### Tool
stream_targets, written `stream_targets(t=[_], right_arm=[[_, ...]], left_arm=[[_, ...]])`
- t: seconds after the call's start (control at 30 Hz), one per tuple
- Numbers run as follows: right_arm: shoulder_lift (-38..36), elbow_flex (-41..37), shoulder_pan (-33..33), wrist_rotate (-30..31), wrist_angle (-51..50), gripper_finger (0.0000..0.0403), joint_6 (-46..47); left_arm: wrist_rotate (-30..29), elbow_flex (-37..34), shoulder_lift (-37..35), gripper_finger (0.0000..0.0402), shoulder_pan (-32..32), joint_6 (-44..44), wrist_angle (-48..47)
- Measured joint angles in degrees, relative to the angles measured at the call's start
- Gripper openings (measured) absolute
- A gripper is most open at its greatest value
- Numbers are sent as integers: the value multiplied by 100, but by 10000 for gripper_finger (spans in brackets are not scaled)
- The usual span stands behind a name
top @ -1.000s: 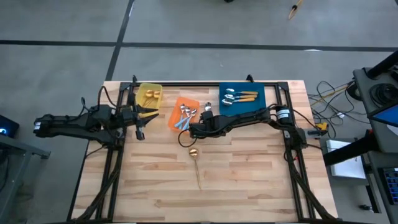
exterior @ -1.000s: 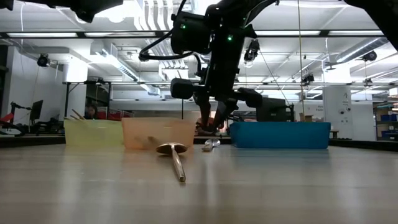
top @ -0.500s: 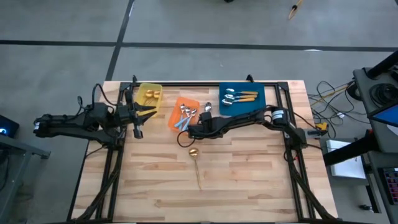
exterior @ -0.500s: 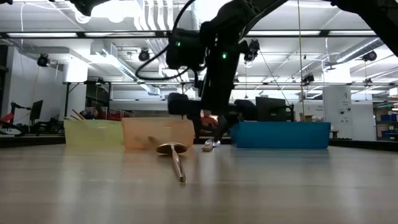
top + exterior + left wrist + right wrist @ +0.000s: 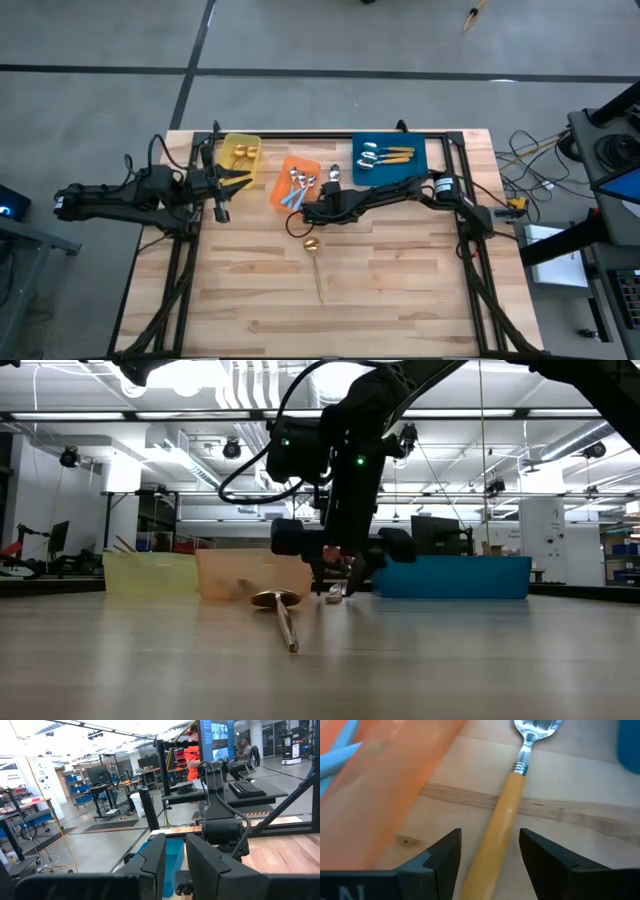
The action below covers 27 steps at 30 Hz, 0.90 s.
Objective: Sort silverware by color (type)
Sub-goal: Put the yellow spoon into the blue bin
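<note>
An orange-handled spoon [image 5: 506,805] with a silver bowl lies flat on the wood between the orange bin [image 5: 296,183] and the blue bin [image 5: 388,158]. My right gripper [image 5: 490,845] stands open low over it, slanting down, one finger on each side of the handle and clear of it. The same gripper [image 5: 335,582] shows just above the table in the low view. A gold spoon [image 5: 316,262] lies alone nearer the front. My left gripper [image 5: 224,192] waits level near the yellow bin [image 5: 240,155], fingers [image 5: 150,865] slightly apart with nothing between them.
The orange bin holds several blue-handled spoons [image 5: 297,186]. In the blue bin lie orange-handled spoons [image 5: 385,155], and gold pieces [image 5: 245,152] sit in the yellow bin. A black frame [image 5: 330,135] rims the table. Bare wood stretches toward the near edge.
My right gripper has sunk toward the table, down over the orange-handled spoon beside the orange bin. The spoon has stayed where it lay.
</note>
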Motion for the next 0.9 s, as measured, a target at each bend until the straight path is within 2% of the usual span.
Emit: stream_targets(t=[0.2, 0.57, 0.67, 0.9], right_arm=[[169, -23, 9, 95, 0, 168, 101], [41, -25, 53, -232, -335, 57, 113], [-34, -27, 76, -516, -431, 52, -20], [-129, -21, 89, -1326, -1023, 71, -269]], left_arm=[[0, 0, 0, 59, 2, -44, 1], [2, 0, 0, 59, 0, -156, 1], [2, 0, 11, 59, 0, -197, 1], [2, 0, 11, 59, 0, -199, 31]])
